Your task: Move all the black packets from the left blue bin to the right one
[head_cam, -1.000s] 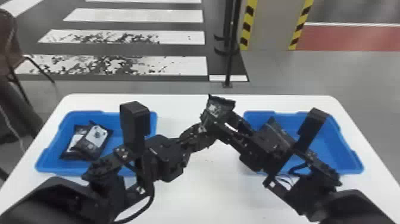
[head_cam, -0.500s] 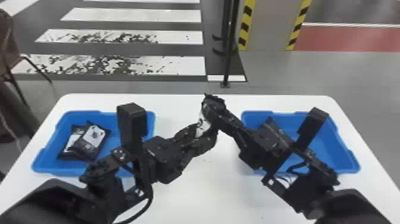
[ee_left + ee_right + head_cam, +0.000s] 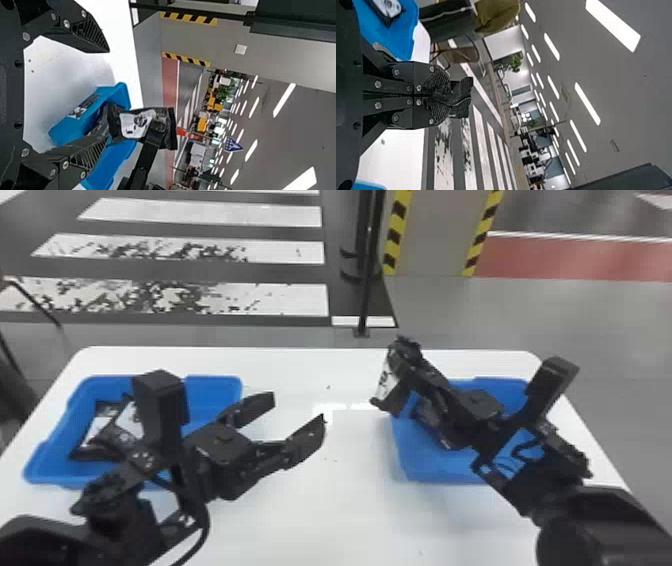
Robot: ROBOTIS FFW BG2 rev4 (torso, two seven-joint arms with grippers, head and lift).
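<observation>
In the head view my left gripper (image 3: 300, 417) stands open over the table between the bins, nothing between its fingers; the left wrist view also shows this gripper (image 3: 107, 99) wide apart. My right gripper (image 3: 400, 355) is by the right bin's inner edge, shut on a black packet (image 3: 387, 387) that hangs from it. In the right wrist view that gripper (image 3: 441, 95) pinches the packet (image 3: 462, 97). Black packets (image 3: 102, 425) lie in the left blue bin (image 3: 60, 455), partly behind my left arm. Another packet (image 3: 430, 417) is in the right blue bin (image 3: 430, 475), partly under my right arm.
Both bins stand on a white table (image 3: 350, 500), one toward each side. Beyond its far edge a dark pole (image 3: 367, 290) rises from the floor. Both forearms reach across the near half of the table.
The grippers were together at the middle around the packet. Now my left gripper has opened and drawn back left, while my right has moved right with the packet.
</observation>
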